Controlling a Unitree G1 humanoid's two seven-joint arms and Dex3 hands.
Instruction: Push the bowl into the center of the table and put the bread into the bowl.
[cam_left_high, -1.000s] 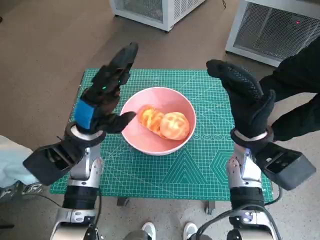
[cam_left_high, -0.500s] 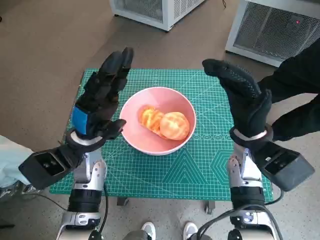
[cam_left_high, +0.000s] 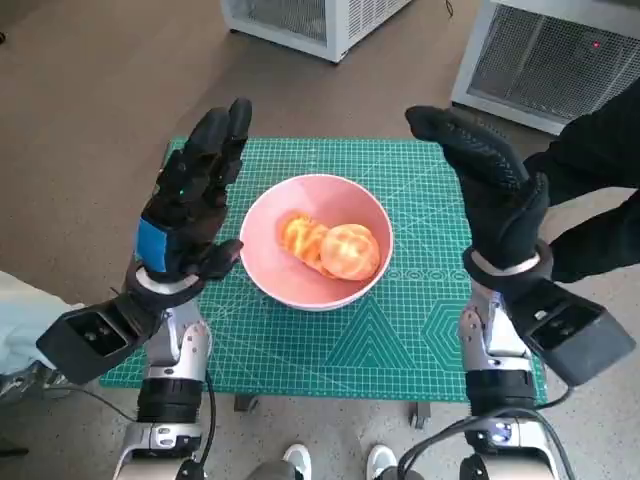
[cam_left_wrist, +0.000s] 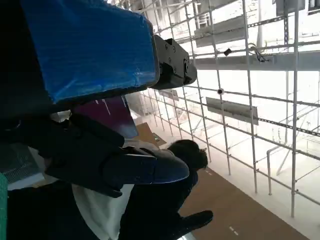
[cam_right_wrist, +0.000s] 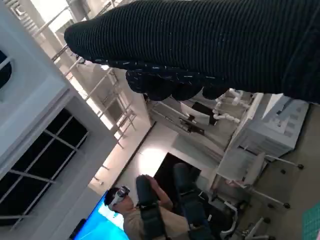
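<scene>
A pink bowl (cam_left_high: 268, 262) sits near the middle of the green cutting mat (cam_left_high: 400, 340). Golden bread (cam_left_high: 330, 247) lies inside it. My left hand (cam_left_high: 190, 195) is raised to the left of the bowl, fingers spread and pointing away, holding nothing. My right hand (cam_left_high: 487, 180) is raised to the right of the bowl, also open with nothing in it. Both wrist views point up at the room and show neither bowl nor bread; the left hand (cam_left_wrist: 85, 95) and the glove (cam_right_wrist: 200, 45) fill parts of them.
White cabinets (cam_left_high: 320, 20) and a grey vented unit (cam_left_high: 540, 55) stand beyond the table. A person's dark-clothed legs (cam_left_high: 600, 190) are close on the right. Shoes (cam_left_high: 300, 460) show below the front edge. A seated person (cam_right_wrist: 135, 210) appears in the right wrist view.
My left hand has drawn back from the bowl's rim, moving left, with its fingers straightening. The right hand lifted slightly. Bowl and bread have not moved.
</scene>
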